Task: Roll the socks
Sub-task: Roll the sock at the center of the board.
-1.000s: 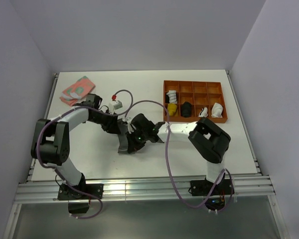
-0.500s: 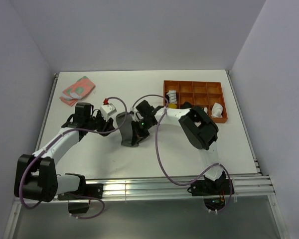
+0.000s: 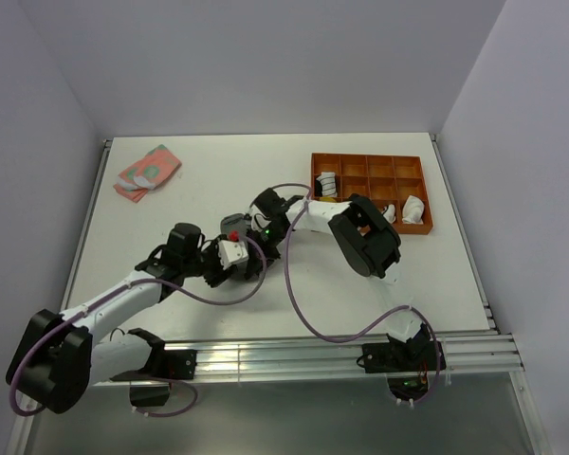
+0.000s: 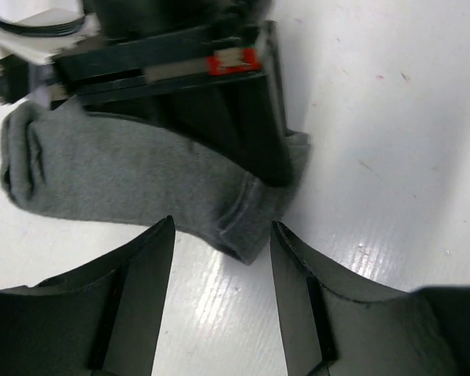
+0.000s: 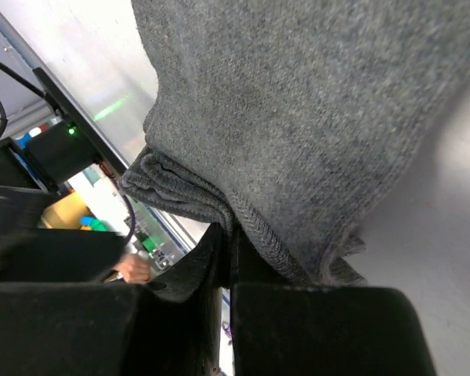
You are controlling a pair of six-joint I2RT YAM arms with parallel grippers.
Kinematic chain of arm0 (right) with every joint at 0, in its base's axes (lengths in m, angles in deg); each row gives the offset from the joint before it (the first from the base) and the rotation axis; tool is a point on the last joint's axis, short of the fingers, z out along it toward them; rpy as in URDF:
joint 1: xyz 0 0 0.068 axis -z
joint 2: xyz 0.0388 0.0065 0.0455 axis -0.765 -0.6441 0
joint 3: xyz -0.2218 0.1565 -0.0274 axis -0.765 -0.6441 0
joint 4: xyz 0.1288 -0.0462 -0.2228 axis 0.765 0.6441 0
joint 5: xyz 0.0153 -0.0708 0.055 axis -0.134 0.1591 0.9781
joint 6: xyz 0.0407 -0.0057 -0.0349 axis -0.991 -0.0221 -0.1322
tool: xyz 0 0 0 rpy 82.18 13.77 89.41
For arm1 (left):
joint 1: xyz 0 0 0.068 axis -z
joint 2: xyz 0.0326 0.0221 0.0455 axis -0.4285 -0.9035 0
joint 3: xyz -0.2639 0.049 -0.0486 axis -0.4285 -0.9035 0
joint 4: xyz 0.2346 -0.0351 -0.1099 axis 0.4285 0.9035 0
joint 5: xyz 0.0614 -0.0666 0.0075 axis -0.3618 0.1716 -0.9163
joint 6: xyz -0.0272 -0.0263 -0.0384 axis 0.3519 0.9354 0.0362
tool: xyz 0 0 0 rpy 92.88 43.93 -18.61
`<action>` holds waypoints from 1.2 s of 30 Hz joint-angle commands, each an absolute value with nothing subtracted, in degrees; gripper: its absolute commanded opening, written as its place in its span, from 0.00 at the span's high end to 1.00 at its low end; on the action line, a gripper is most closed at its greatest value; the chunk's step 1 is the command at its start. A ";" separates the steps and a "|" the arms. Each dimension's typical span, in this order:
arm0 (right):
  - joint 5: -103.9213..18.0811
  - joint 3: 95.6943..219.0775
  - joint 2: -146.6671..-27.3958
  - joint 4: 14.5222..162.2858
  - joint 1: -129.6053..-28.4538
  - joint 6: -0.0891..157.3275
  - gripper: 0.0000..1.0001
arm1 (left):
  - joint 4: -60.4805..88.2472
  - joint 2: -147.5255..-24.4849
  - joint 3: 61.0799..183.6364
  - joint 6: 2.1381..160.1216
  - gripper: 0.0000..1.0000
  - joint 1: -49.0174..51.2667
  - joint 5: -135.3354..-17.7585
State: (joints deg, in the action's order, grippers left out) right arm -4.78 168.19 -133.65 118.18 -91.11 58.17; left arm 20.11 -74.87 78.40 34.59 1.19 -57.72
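The grey sock [image 4: 133,176] lies folded on the white table, seen small from above as the grey sock [image 3: 233,223]. My right gripper [image 5: 230,235] is shut on a folded edge of it, and the grey sock [image 5: 298,102] fills that view. In the left wrist view the right gripper [image 4: 239,137] presses down across the sock. My left gripper [image 4: 221,235] is open, with the sock's hemmed end just beyond its fingertips and nothing in its grasp. From above, the left gripper [image 3: 248,259] sits close to the right gripper [image 3: 256,237]. A white, black-striped sock bundle [image 3: 327,180] rests in the tray.
An orange compartment tray [image 3: 370,157] at the back right also holds a yellow bundle [image 3: 328,208], a black bundle [image 3: 355,207] and white pieces [image 3: 412,209]. A pink and green cloth [image 3: 147,171] lies at the back left.
My left gripper has let go and opened, and the left arm has swung back toward the near edge. The right gripper stayed shut on the grey sock and shifted slightly away.
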 commanded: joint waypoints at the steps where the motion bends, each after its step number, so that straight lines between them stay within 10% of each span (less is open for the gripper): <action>1: -4.42 170.17 -135.50 119.98 -90.86 56.87 1.00 | 16.60 -73.70 76.47 30.79 0.42 4.50 -61.16; 36: 0.41 168.59 -132.16 124.02 -90.42 59.33 1.00 | 23.63 -89.43 81.03 20.60 0.48 7.76 -56.77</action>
